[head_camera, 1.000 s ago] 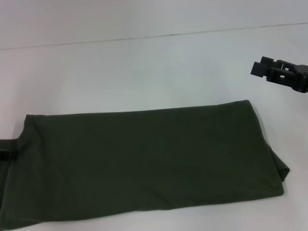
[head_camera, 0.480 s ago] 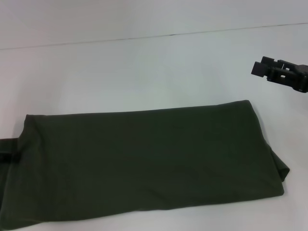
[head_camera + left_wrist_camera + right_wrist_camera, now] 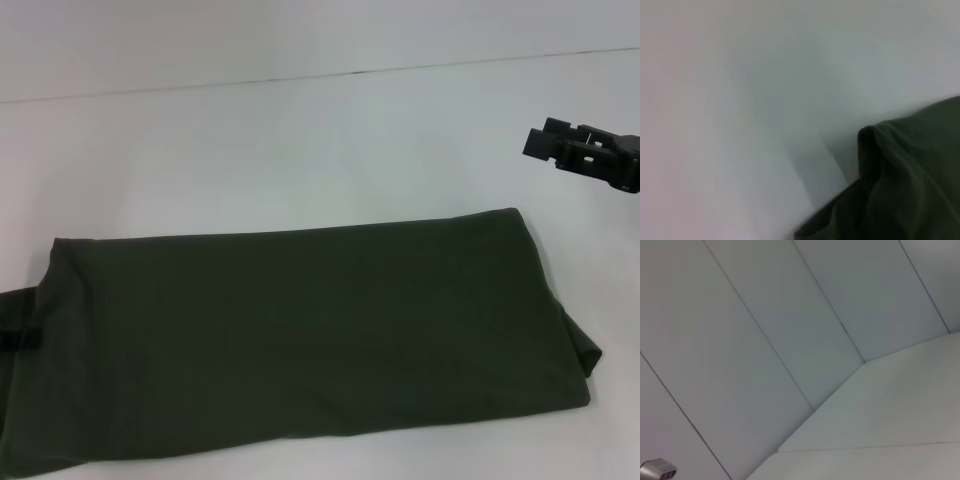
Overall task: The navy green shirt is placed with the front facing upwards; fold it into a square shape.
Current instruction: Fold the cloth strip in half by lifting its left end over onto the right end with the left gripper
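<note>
The navy green shirt [image 3: 300, 340] lies on the white table [image 3: 300, 150] as a long folded band running left to right, plain green side up. One end bunches slightly at the left. A small black part of my left gripper [image 3: 15, 341] shows at the shirt's far left end, mostly cut off by the view's edge. In the left wrist view a rumpled fold of the shirt [image 3: 910, 180] lies close by on the table. My right gripper [image 3: 548, 142] hangs above the table, beyond the shirt's right end and apart from it.
The table's far edge meets a pale wall [image 3: 320, 40] behind. Bare white tabletop stretches beyond the shirt. The right wrist view holds wall panels [image 3: 765, 315], tabletop and a small silver part of my right gripper.
The black part of my left gripper at the shirt's left end has slid a little toward the near edge. The right gripper and the shirt have stayed put.
</note>
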Motion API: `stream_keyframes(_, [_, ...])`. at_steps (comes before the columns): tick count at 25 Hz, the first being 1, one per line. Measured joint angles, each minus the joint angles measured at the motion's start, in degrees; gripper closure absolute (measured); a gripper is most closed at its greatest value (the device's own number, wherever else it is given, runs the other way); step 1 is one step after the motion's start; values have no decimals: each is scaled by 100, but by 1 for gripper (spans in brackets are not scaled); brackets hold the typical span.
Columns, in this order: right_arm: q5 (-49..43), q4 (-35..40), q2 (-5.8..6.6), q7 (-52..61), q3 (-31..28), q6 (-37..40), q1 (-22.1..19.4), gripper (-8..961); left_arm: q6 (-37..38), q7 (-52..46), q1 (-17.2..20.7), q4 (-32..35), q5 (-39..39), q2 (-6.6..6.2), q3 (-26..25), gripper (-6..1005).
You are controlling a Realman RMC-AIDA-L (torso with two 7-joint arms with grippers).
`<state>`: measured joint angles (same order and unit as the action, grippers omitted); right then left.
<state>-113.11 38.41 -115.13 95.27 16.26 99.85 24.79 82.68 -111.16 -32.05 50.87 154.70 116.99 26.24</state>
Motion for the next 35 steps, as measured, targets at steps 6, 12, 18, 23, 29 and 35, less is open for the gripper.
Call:
stream_keyframes(6, [51, -4, 0, 0, 0, 3, -20, 26, 44, 3, 41, 81, 56, 2, -13, 138])
stream_keyframes(12, [57, -4, 0, 0, 0, 8, -19, 26, 65, 6, 46, 123, 73, 5, -22, 138])
stream_keyframes(18, [61, -6, 0, 0, 0, 9, -13, 26, 69, 7, 68, 130, 87, 8, -23, 138])
stream_keyframes(23, [62, -7, 0, 0, 0, 9, 0, 26, 168, 10, 86, 149, 92, 3, -44, 138])
stream_keyframes(29, [62, -3, 0, 0, 0, -1, 9, 26, 217, 10, 93, 160, 98, -6, -50, 138])
stream_keyframes(35, [61, 0, 5, 0, 0, -3, 8, 27, 237, -9, 110, 198, 132, -16, -49, 137])
